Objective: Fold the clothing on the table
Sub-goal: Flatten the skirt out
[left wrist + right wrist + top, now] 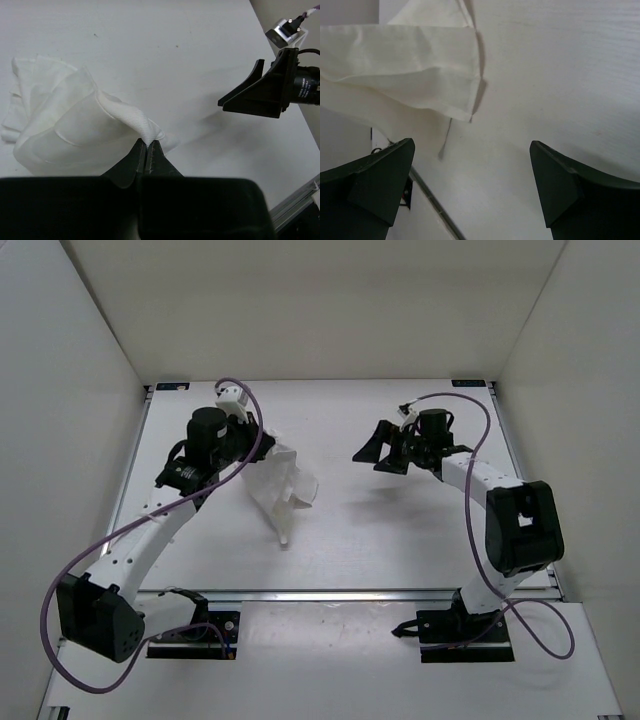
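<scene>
Above the table (400, 540), left tool (146, 144) pinches clothing (283, 483).

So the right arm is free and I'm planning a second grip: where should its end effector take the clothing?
Probably the loose hemmed corner of the clothing, approached from the right, where the open right end effector is. That corner juts toward it with its edge exposed, and the left end effector pinches a fold on the far side.
</scene>
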